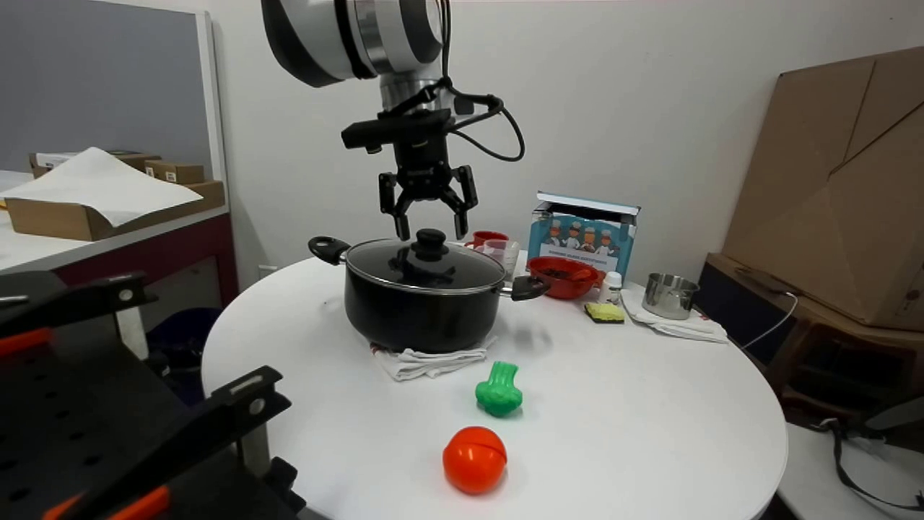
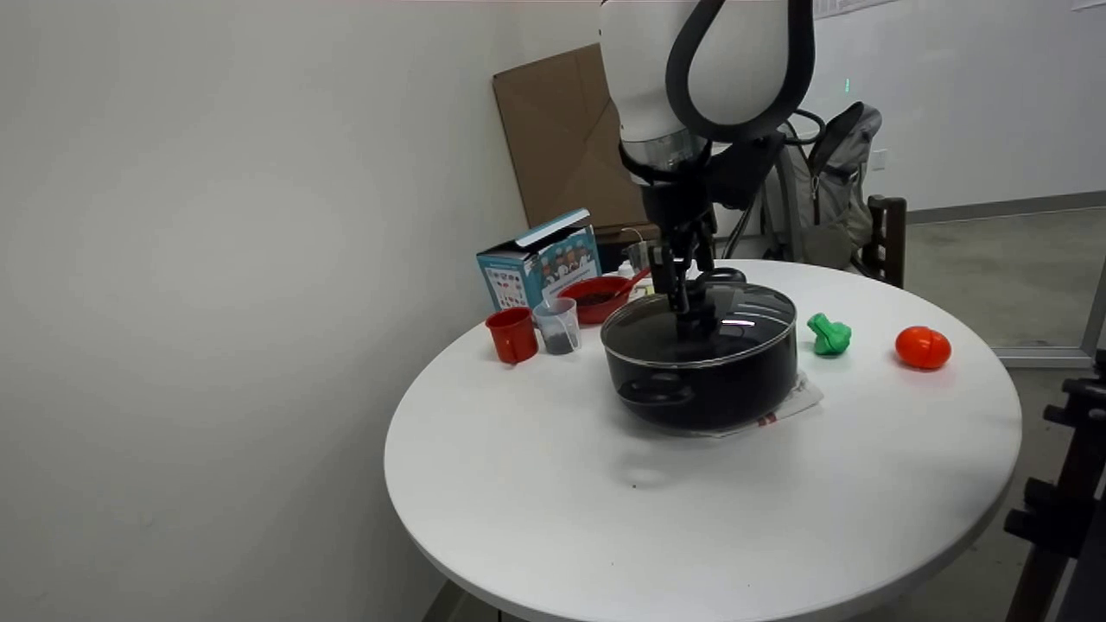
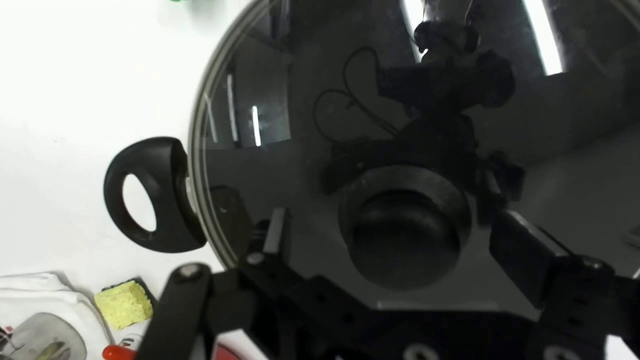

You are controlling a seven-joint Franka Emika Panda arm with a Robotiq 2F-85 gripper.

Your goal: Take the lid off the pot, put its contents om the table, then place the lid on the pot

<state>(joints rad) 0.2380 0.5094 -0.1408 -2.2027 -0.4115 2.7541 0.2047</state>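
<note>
The pot (image 1: 422,318) (image 2: 708,393) stands on the table (image 1: 613,433) (image 2: 691,527). The glass lid (image 1: 465,273) (image 2: 752,315) (image 3: 300,170) sits on it, knob (image 1: 430,243) (image 3: 405,240) up. My gripper (image 1: 432,225) (image 2: 685,289) is open, just above the lid. In the wrist view the fingers (image 3: 392,230) stand apart, one on each side of the knob, with gaps between; nothing is held. The red tomato-like ball (image 1: 474,460) (image 2: 923,347) and the green knobbly item (image 1: 499,390) (image 2: 829,334) lie on the table beside the pot. The pot's inside is hidden.
A folded towel (image 1: 426,363) lies under the pot. Near the pot stand a red bowl (image 1: 567,278), a blue box (image 1: 577,235), a red cup (image 2: 512,334) and a clear measuring cup (image 2: 557,326). A yellow sponge (image 1: 605,312) and a metal cup (image 1: 669,295) are beyond its handle.
</note>
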